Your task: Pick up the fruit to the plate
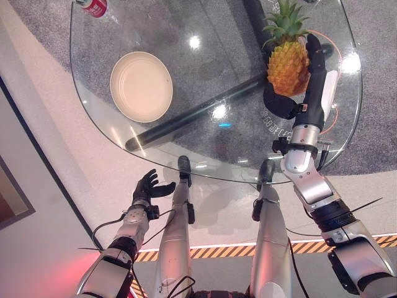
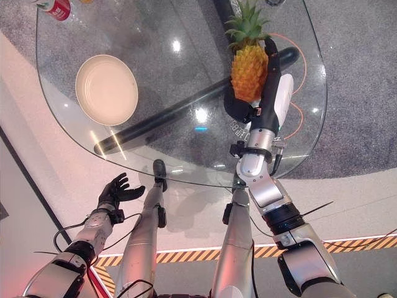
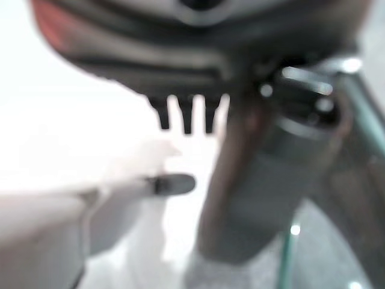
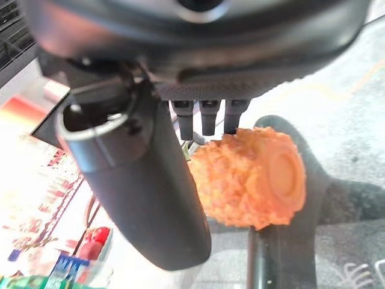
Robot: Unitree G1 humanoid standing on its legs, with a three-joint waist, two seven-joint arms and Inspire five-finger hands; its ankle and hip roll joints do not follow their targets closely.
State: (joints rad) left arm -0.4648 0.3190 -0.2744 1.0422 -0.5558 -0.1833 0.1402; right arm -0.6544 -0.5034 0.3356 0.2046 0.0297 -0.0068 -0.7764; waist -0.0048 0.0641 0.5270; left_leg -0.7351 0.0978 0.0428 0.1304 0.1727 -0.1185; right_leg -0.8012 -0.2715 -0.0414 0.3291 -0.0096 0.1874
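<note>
An orange pineapple [image 1: 288, 65] with a green crown is at the right side of the glass table [image 1: 205, 149]. My right hand [image 1: 314, 99] is open around it: the fingers [image 2: 271, 68] run up its right side and the thumb [image 1: 279, 102] curls under its lower left. The right wrist view shows the pineapple [image 4: 249, 180] loose between thumb and fingers, its flat base showing. An empty cream plate [image 1: 141, 85] lies on the table's left part, well away from the fruit. My left hand [image 1: 149, 188] hangs open below the table's near edge, holding nothing.
A bottle with a red label [image 1: 93, 6] stands at the table's far left edge. A dark bar [image 1: 186, 118] of the table's frame runs diagonally under the glass between plate and pineapple. Grey carpet shows through the glass.
</note>
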